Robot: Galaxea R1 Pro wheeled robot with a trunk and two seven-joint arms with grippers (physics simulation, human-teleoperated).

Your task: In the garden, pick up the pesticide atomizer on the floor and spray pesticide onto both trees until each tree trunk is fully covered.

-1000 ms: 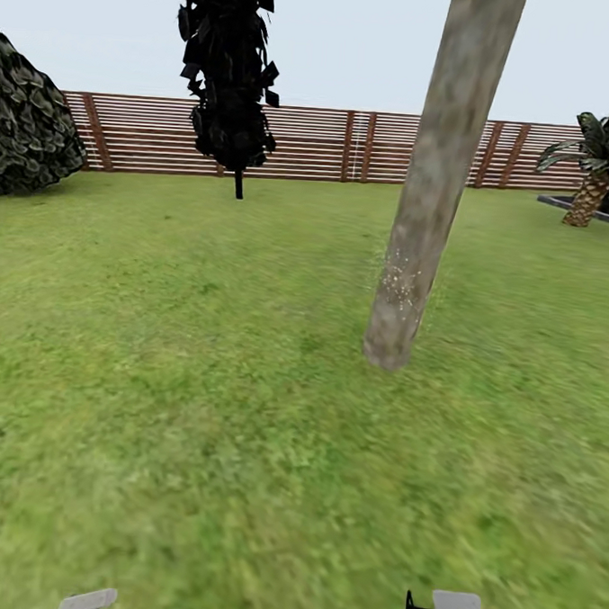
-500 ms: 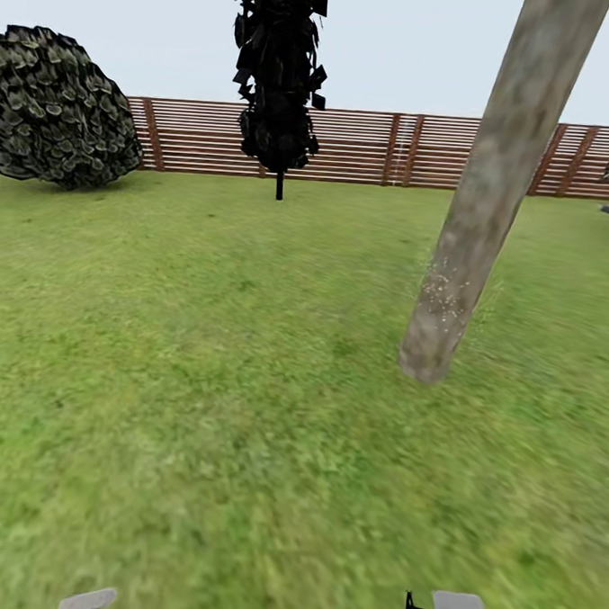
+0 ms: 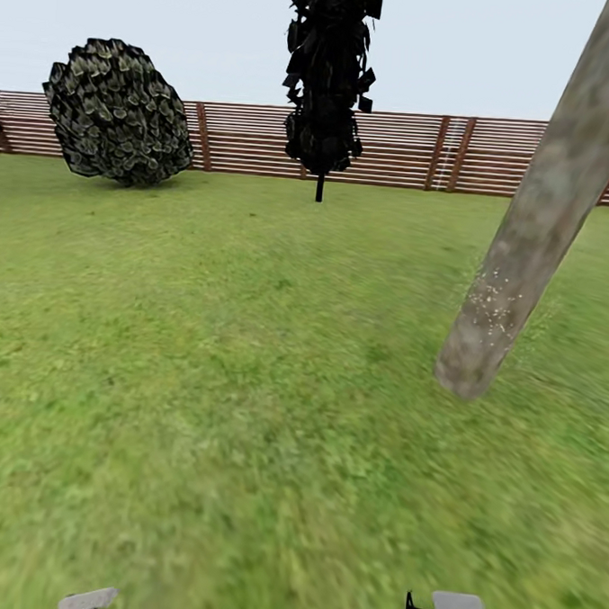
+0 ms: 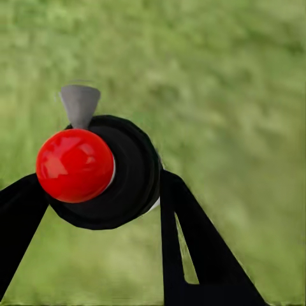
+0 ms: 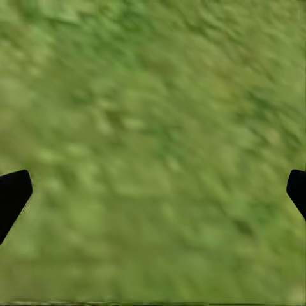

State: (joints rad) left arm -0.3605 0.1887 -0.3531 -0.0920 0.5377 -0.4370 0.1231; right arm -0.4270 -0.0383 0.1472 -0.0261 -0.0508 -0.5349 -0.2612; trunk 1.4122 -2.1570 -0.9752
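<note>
A thick, mottled beige-grey tree trunk (image 3: 544, 220) leans across the right of the head view, rooted in the lawn. White pesticide specks (image 3: 494, 303) dot its lower part. In the left wrist view, my left gripper (image 4: 102, 191) is shut on the pesticide atomizer (image 4: 95, 169), which has a black body, a shiny red ball and a grey nozzle pointing away over the grass. My right gripper (image 5: 153, 191) is open over bare grass, with only its black fingertips (image 5: 13, 194) showing. Both arms' ends peek in at the head view's bottom edge.
A brown slat fence (image 3: 251, 139) closes the far side of the lawn. A black-foliaged tree (image 3: 327, 81) with a thin stem stands before it, and a round dark bush (image 3: 118, 113) sits far left. Open grass lies ahead and to the left.
The whole head view has swung left, so the trunk, black tree and bush sit further right in the picture. The arm ends at the bottom edge keep their places.
</note>
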